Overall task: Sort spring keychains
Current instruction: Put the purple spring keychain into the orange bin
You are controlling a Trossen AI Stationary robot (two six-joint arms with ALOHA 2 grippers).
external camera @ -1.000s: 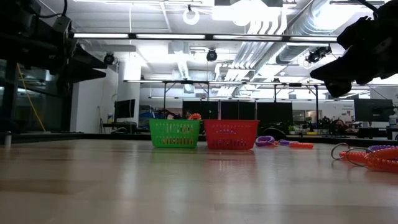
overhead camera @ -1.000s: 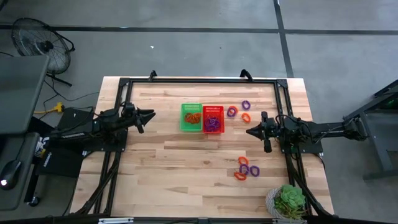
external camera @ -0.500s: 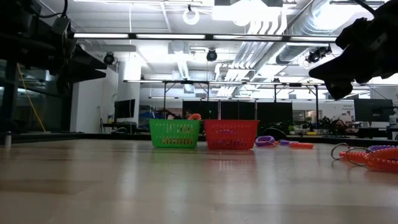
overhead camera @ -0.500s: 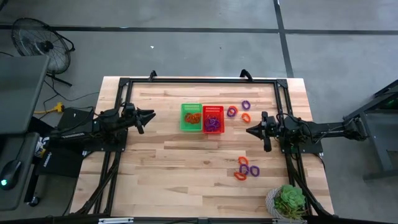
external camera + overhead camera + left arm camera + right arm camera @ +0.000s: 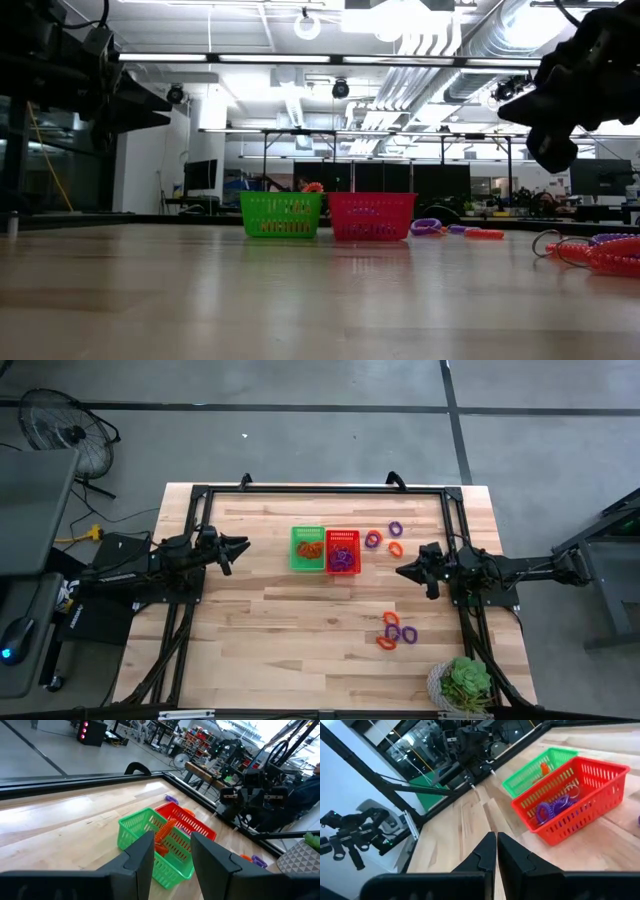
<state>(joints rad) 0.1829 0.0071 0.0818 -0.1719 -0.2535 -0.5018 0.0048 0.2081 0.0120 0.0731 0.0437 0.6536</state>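
Note:
The green basket holds orange spring keychains. The red basket beside it holds purple ones. Loose keychains lie flat on the table in two groups: purple and orange loops right of the red basket, and several more toward the near right. My left gripper hovers open left of the green basket, pointing at it. My right gripper is shut and empty, above the table between the two loose groups.
A black frame runs along the far edge and both sides of the wooden table. A potted green plant stands at the near right corner. Bare wood lies left of and in front of the baskets.
My right gripper has rolled about its own axis and risen slightly while staying over the same spot, still shut. The keychains and baskets have not moved.

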